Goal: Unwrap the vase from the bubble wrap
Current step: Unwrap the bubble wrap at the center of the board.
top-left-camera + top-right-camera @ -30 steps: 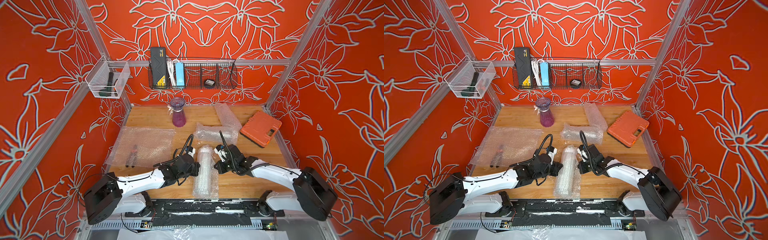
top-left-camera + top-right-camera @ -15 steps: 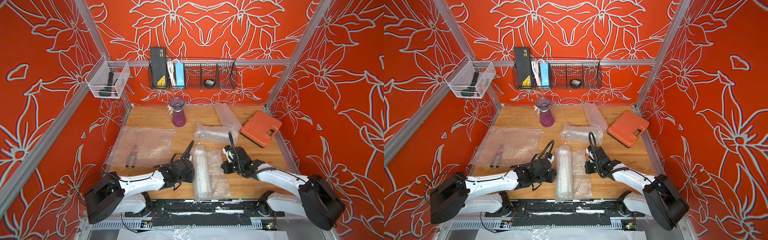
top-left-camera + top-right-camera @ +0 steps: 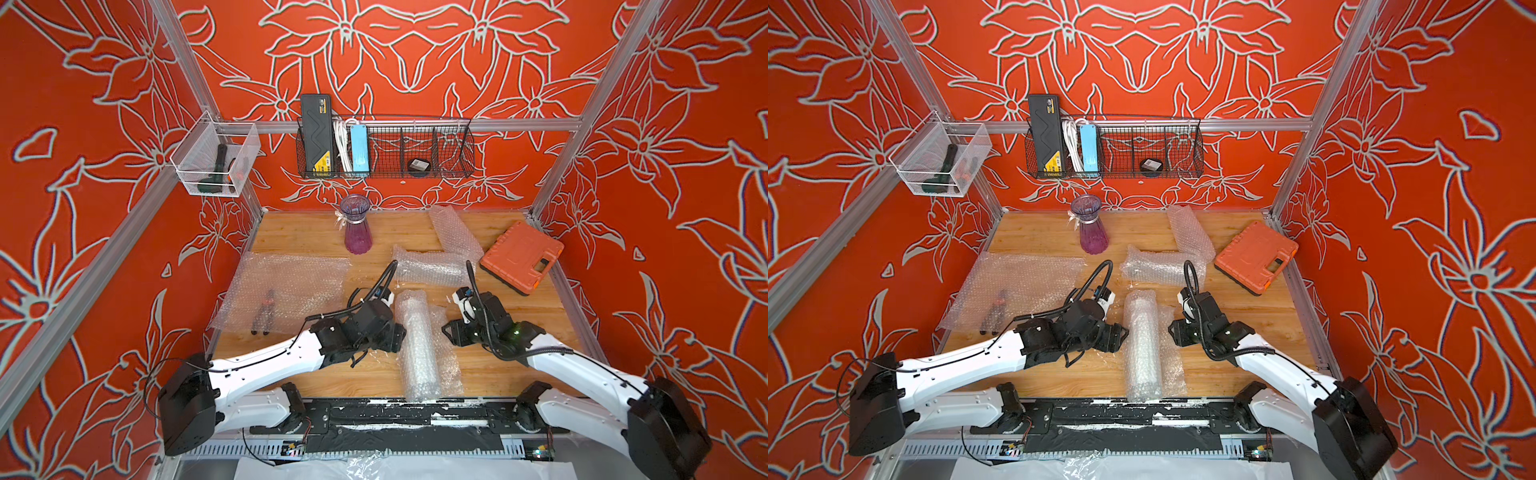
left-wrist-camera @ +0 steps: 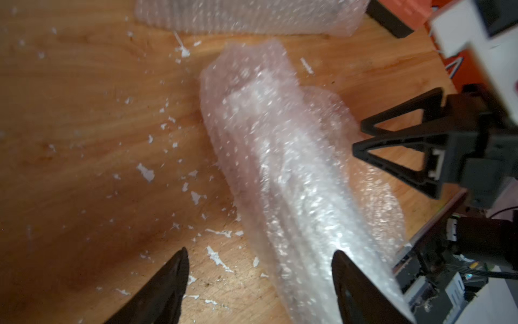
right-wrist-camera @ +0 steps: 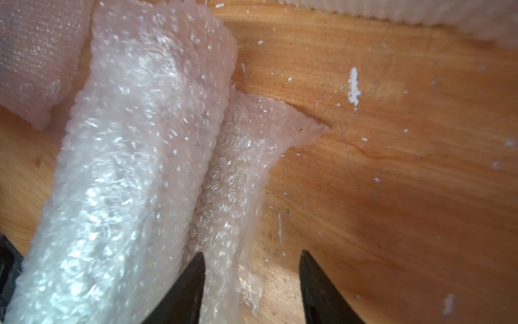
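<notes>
Both let go! The left pincer [image 4: 259, 251] and the right pincer [image 5: 252, 252] had sprung apart and gripped nothing, flanking the bubble wrap roll [image 3: 415, 345] that lay by the table's [image 3: 299, 237] front edge, one flap [image 5: 252, 146] now loose on its right. One layer was off, I judged, but whatever vase sat inside stayed hidden.

The bubble wrap roll [image 3: 417, 345] blocks the centre; bare table [image 3: 490, 376] flanks it.
</notes>
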### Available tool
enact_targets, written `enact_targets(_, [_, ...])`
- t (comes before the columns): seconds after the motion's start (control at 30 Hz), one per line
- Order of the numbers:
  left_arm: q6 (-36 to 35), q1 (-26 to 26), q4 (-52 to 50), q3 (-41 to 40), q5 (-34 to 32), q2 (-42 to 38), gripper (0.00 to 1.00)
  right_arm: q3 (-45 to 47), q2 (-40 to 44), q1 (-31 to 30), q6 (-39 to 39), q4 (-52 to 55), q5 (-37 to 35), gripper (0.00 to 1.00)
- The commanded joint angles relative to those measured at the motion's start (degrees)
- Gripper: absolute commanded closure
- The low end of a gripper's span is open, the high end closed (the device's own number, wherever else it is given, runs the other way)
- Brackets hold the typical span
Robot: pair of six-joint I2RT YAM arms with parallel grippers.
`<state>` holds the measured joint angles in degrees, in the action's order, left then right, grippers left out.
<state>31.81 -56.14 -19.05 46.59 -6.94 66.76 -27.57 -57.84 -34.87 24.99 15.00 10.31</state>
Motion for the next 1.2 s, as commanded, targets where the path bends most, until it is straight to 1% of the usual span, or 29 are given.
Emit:
enact_targets(0.0, [-1.97,-4.66,-3.88,6.17,-1.95,3.45,0.22,-2.16,3.91,0.24,-2.08,6.91,-4.53,0.41])
enact_targets(0.07, [0.03,-6.38,0.44,7.13,1.28,6.2,0.23,-2.61,6.76,0.22,-2.31,9.4,-4.93,0.41])
enact_targets(0.13, [2.41,-6.78,5.63,6.64,4.67,9.1,0.25,-3.21,9.24,0.23,-3.16,12.18,-5.05,0.42])
enact_targets(0.2, [4.07,-6.96,8.74,6.86,6.51,12.02,0.27,-2.79,11.25,0.1,-2.73,11.94,-3.78,0.42])
enact_targets(0.3, [4.92,-7.32,10.57,7.65,6.64,15.29,0.32,-3.48,12.12,-0.19,-2.57,13.15,-2.05,0.42])
enact_targets(0.33, [4.93,-7.31,10.98,7.49,6.38,16.1,0.34,-3.56,11.97,-0.16,-2.66,13.08,-1.27,0.41])
enact_targets(0.5, [4.53,-7.24,11.45,5.58,6.48,19.1,0.39,-3.79,10.36,-0.11,-3.78,12.19,0.67,0.41])
enact_targets(0.67, [5.57,-6.07,8.75,1.01,3.5,15.15,0.44,-4.22,9.83,-0.11,-4.84,11.92,1.16,0.4])
enact_targets(0.87, [8.03,-1.7,7.57,-7.63,4.04,8.53,0.44,-4.06,7.66,-0.15,-6.79,10.31,0.59,0.39])
enact_targets(1.0, [9.14,0.18,3.8,-11.47,2.45,3.57,0.44,-4.25,7.32,-0.18,-6.45,9.52,1.47,0.39])
enact_targets(1.07, [8.87,1.86,1.07,-13.19,1.21,1.0,0.44,-4.33,7.98,-0.11,-6.36,9.2,1.46,0.39])
enact_targets(1.17, [7.54,7.43,-4.03,-15.09,2.34,-3.55,0.44,-5.17,8.59,-0.18,-7.12,10.22,0.87,0.37])
